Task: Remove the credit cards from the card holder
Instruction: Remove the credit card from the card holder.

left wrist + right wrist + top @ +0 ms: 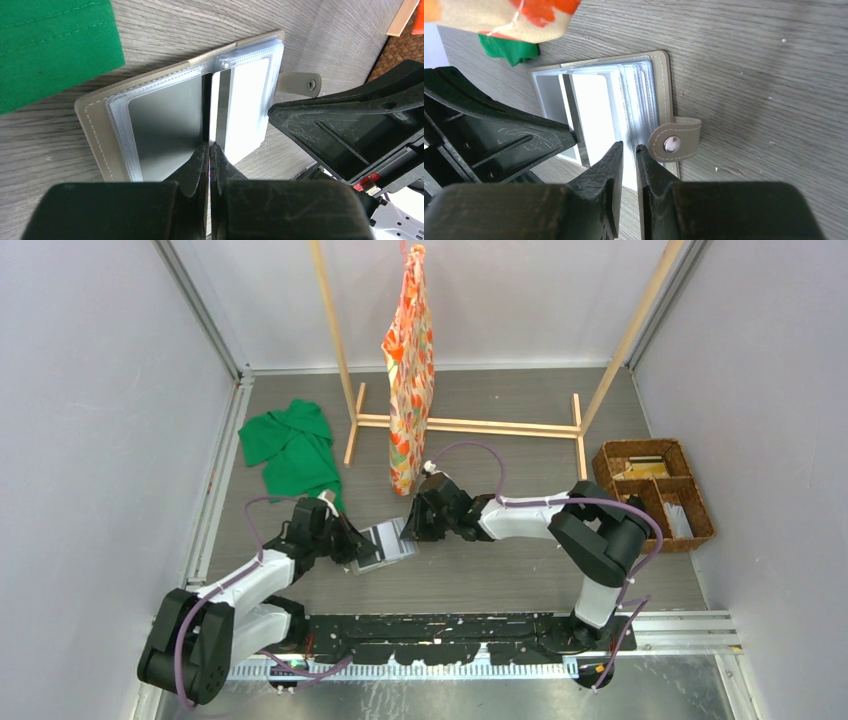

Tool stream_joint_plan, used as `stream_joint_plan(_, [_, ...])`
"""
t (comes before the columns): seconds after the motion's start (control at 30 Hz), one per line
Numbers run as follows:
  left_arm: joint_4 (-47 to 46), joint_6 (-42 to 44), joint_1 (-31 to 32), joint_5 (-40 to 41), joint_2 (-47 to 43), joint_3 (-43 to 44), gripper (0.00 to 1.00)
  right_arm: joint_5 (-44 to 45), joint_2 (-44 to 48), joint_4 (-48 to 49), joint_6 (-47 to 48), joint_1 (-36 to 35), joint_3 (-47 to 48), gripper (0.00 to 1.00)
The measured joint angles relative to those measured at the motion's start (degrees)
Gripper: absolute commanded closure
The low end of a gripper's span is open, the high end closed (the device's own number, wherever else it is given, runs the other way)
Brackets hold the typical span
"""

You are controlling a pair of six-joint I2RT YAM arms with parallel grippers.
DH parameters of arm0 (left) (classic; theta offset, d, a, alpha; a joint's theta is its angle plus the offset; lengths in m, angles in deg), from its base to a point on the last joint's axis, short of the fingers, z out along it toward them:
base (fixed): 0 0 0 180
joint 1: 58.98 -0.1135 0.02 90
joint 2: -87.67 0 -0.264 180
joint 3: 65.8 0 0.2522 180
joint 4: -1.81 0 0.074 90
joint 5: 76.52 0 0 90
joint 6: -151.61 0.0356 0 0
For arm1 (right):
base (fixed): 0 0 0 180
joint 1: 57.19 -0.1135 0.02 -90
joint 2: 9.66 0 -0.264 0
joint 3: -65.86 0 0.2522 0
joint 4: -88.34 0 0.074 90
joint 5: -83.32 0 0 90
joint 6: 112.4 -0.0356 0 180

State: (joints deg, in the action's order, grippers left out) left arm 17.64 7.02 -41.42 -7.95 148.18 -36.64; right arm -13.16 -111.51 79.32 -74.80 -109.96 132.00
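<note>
Card holder [385,545] lies open, L gripper [210,146] at its 9 o'clock pinched shut on a white card's edge, R gripper [629,146] at 2 o'clock clamping leaf stack [636,100], narrow gap.

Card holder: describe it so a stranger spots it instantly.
Look on the table, in front of the hanging orange cloth, between the left gripper and right gripper. The card holder is a flat grey wallet lying open, unlike the crumpled green cloth.

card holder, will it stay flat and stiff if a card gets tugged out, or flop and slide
Likely floppy: the card holder is thin clear sleeves in a soft stitched cover, one leaf standing up. Probably light, so it may slide on the table unless pinned.
</note>
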Motion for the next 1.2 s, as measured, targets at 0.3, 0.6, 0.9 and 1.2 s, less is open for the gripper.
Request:
stream_joint_plan(0.3, [5.14, 1.11, -1.66, 0.92, -4.26, 0.00, 0.99, 1.44, 1.27, -3.43, 1.31, 0.00, -0.20, 0.79])
stream_joint_plan(0.6, [12.37, 1.33, -2.64, 2.43, -12.00, 0.00, 0.99, 1.62, 2.05, -5.16, 2.64, 0.00, -0.04, 0.77])
stream_joint_plan(0.9, [16.31, 1.44, -2.69, 2.82, -16.96, 0.22, 0.99, 1.62, 2.86, -7.02, 3.28, 0.00, 1.09, 0.76])
stream_joint_plan(1.2, [15.39, 1.22, -2.69, 0.79, -16.13, 1.75, 0.99, 1.31, 3.78, -7.34, 3.63, 0.00, 1.55, 0.72])
